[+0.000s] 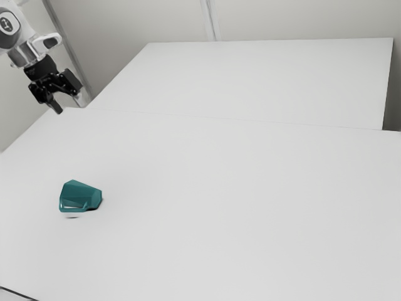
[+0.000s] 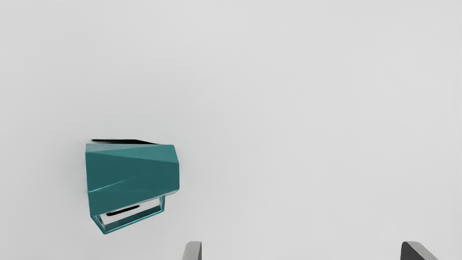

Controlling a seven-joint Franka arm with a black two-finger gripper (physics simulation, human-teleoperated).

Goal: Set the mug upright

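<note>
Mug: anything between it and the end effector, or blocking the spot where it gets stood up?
Nothing visible in the way. The mug lies on its side on the table, and the open end effector hangs off to the side and higher, with no object between them or beside the mug.

Arm (image 1: 22, 39)'s mostly white with light grey bits, plus a round dark cap (image 1: 6, 24) wearing a pale squiggly logo. Stubby white side piece (image 1: 49, 41) has a dark oval face. Jaws are black, angular and kinda chunky, with grey-and-black fingertips (image 2: 193, 251).
</note>
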